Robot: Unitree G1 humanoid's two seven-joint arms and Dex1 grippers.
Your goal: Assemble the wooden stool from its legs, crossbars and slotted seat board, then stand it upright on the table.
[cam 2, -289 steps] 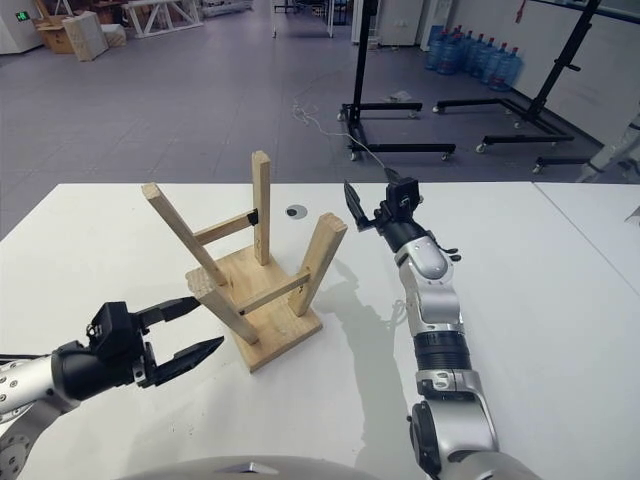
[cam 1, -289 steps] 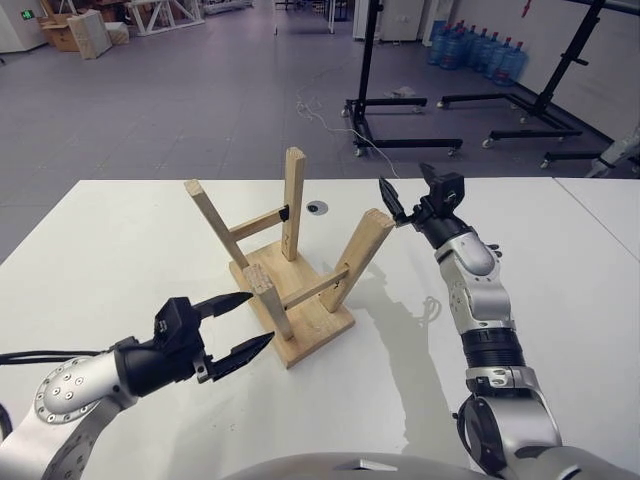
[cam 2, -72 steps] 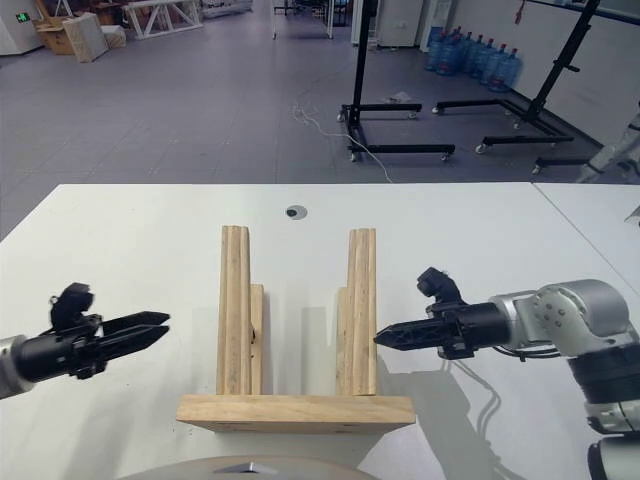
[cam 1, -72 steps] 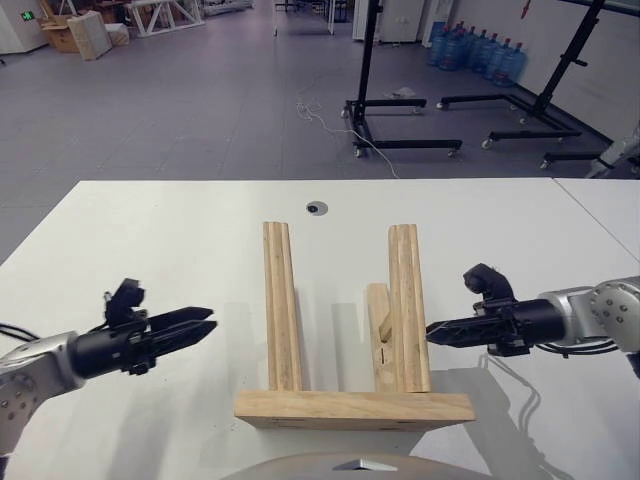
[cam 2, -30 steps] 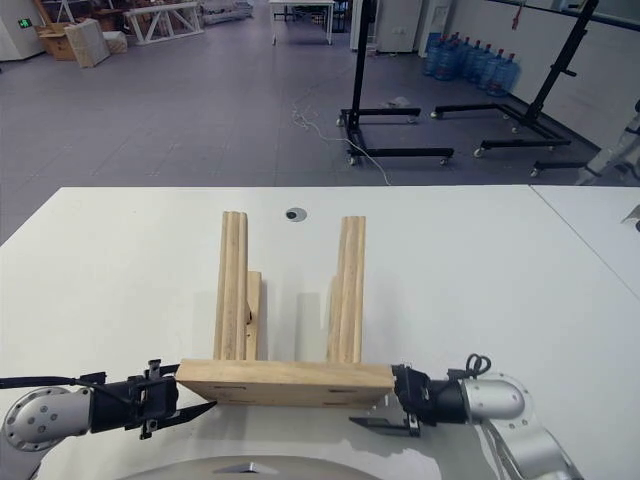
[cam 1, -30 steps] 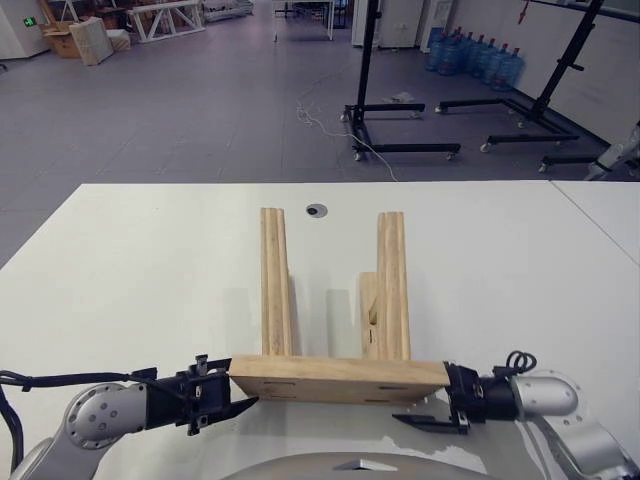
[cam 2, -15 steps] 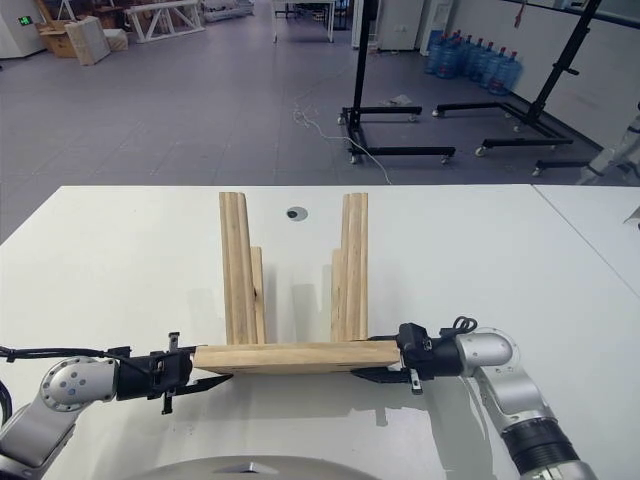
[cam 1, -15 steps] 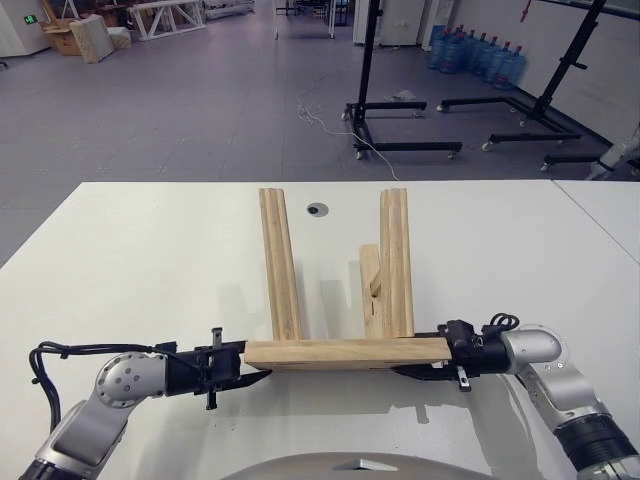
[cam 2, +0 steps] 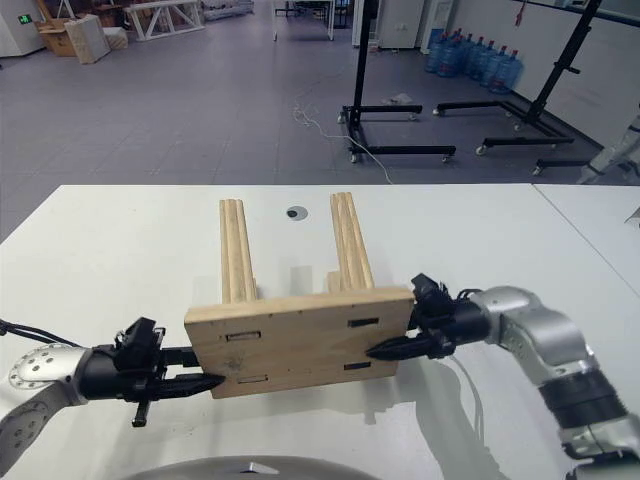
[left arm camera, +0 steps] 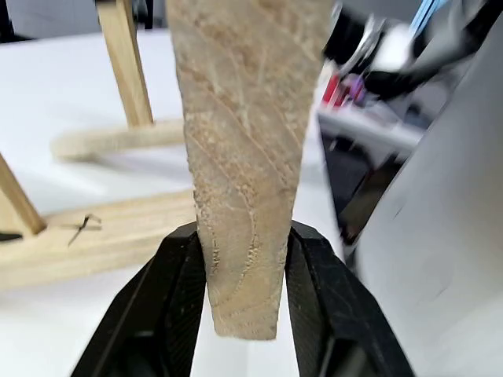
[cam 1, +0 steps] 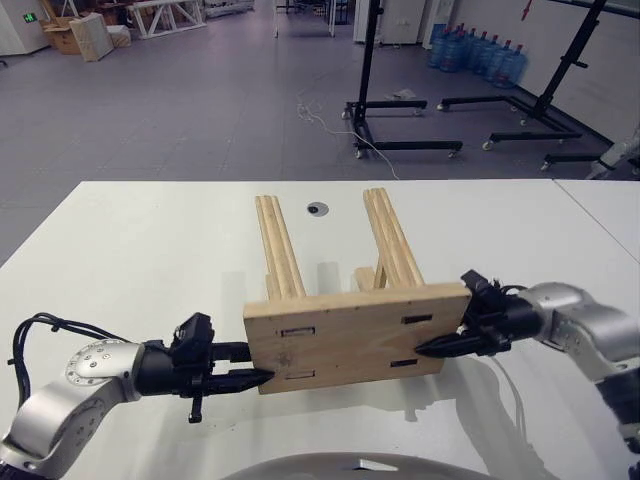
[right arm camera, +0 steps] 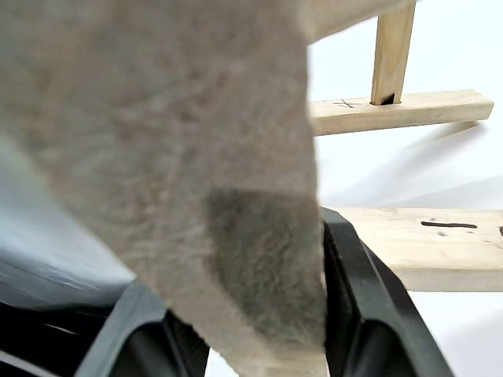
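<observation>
The assembled wooden stool is tipped, its slotted seat board [cam 1: 355, 335] facing me and raised off the table. Its legs [cam 1: 277, 248] [cam 1: 392, 245] run away from me toward the far side, with a crossbar [cam 1: 365, 278] between them. My left gripper [cam 1: 255, 378] is shut on the board's lower left edge. The right gripper [cam 1: 435, 345] is shut on its right edge. In the left wrist view the black fingers [left arm camera: 177, 290] pinch the board's end grain [left arm camera: 240, 157]. The right wrist view has a finger [right arm camera: 346, 267] against the board edge [right arm camera: 196, 157], with a leg [right arm camera: 401, 110] beyond.
The white table [cam 1: 120, 260] has a small round hole [cam 1: 317, 208] between the leg tips. Open tabletop lies to either side of the stool. Black wheeled stands [cam 1: 400, 110] are on the floor past the far edge.
Both grippers have turned the seat board from edge-on to face-on and lifted it. The legs now slope down and away instead of lying flat.
</observation>
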